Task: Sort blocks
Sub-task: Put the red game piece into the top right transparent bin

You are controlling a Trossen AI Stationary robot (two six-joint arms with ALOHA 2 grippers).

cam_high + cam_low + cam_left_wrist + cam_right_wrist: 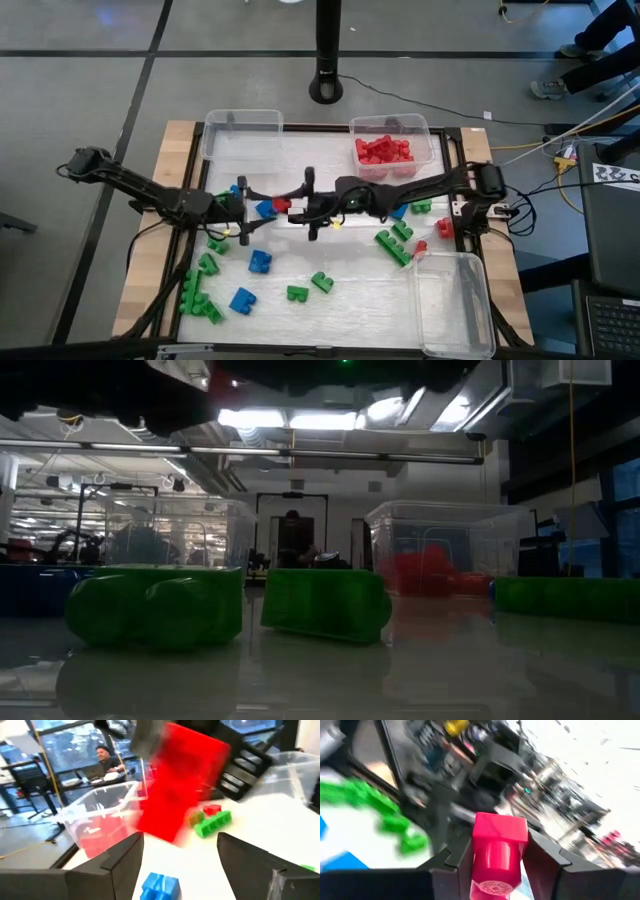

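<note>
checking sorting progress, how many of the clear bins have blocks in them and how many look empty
clear bin holding red blocks: 1
clear bins that look empty: 2
total: 3

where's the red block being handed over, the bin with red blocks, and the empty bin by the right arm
red block (497, 855): right wrist view, its side face
bin with red blocks (430, 135): high view, right rim
empty bin (482, 300): high view, right wall

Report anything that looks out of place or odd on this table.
Nothing is spilled or damaged. One oddity: a red block is held above the table centre, clamped in the right tool, with the open left tool right beside it. Loose green and blue blocks remain unsorted.
</note>
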